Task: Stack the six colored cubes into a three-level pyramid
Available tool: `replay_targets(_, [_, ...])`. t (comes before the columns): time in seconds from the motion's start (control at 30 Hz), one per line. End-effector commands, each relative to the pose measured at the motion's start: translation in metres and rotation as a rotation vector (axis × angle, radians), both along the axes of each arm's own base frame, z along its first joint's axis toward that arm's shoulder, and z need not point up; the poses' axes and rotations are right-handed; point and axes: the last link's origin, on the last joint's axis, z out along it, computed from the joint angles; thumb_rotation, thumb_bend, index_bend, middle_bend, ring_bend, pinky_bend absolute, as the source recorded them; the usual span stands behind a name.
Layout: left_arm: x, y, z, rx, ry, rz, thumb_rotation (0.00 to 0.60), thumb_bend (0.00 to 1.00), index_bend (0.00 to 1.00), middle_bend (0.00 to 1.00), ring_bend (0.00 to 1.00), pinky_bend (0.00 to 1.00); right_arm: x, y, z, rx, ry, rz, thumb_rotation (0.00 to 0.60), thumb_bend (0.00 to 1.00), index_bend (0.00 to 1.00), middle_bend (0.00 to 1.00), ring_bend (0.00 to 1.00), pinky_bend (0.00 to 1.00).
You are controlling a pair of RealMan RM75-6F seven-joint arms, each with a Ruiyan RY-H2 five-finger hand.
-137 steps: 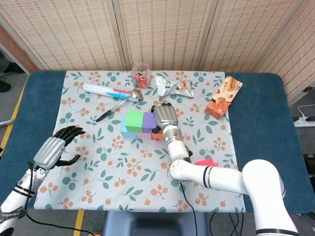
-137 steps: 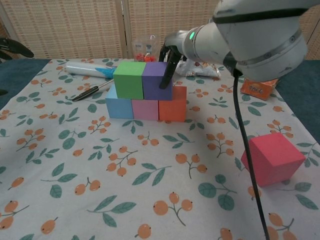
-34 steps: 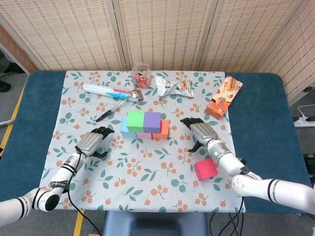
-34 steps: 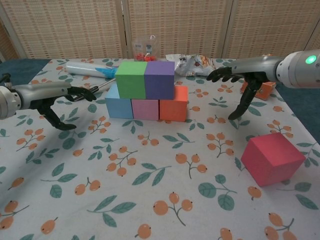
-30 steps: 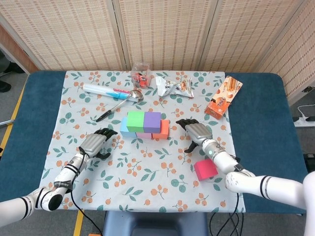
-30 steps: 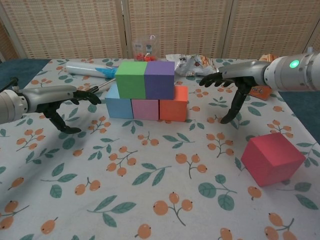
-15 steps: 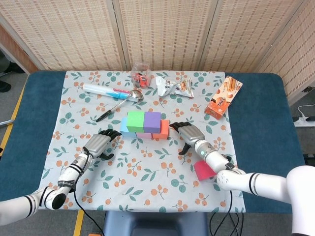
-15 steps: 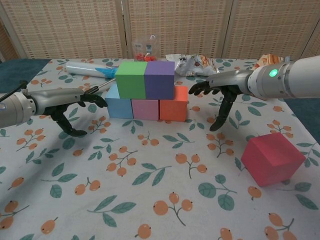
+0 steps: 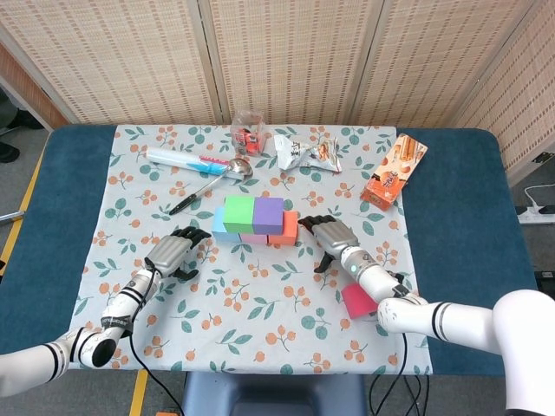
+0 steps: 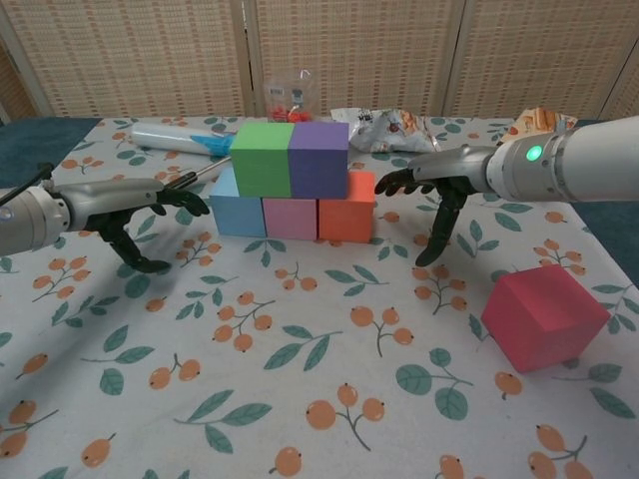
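While the pyramid lacks only its top, both robot hands flank the stack as if to square it up, which I judge from their mirrored pose. At the left, the left robot hand (image 9: 173, 254) (image 10: 140, 215) hovers low over the cloth (image 9: 260, 321) near the blue cube (image 9: 221, 227) (image 10: 238, 210), holding nothing, fingers spread and curved toward that cube without touching it. At the bench's middle, the bottom row runs blue cube, pink cube (image 10: 291, 218), orange cube (image 9: 289, 227) (image 10: 346, 208), touching side by side; on them sit the green cube (image 9: 238, 212) (image 10: 261, 158) and purple cube (image 9: 268, 213) (image 10: 319, 159), pressed together, leaving a seam on top where the last cube would go. Just right of the orange cube, the right robot hand (image 9: 331, 237) (image 10: 424, 200) is likewise empty and splayed, fingertips pointing at the orange cube, a small gap between. Further right, near the front edge, the red cube (image 9: 355, 300) (image 10: 544, 315) rests tilted on the cloth, well apart from the stack and untouched; it looks the next thing to fetch. Along the far edge lie a tube (image 9: 186, 159), spoon (image 9: 227, 169), jar (image 9: 249, 129), wrapper (image 9: 305, 151) and snack box (image 9: 395, 170), clear of the work.
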Motion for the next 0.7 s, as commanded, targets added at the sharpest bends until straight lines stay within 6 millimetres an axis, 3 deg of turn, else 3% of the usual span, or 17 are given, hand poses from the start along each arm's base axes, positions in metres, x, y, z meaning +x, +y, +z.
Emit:
replay_targets(0.03, [0.0026,0.0000,-0.0037,-0.009,-0.004,-0.004,0.600,0.32,0.13,0.11,0.05,0.14,0.0028,-0.0007,-0.0027,0.002,0.000,0.006,0.600,0.06,0.00,0.15,0.00,0.10])
replay_targets(0.3, [0.0122,0.0001,-0.0113,-0.022,-0.021,-0.028,0.600,0.32,0.13,0.11,0.05,0.14,0.0071,-0.0020,-0.0073,0.006,0.008,0.017,0.600,0.06,0.00,0.15,0.00,0.10])
replay_targets(0.7, [0.0075,-0.0006,-0.0082,-0.021,-0.017,-0.022,0.600,0.32,0.13,0.11,0.05,0.14,0.0055,-0.0002,-0.0076,0.008,0.014,0.014,0.600,0.06,0.00,0.15,0.00,0.10])
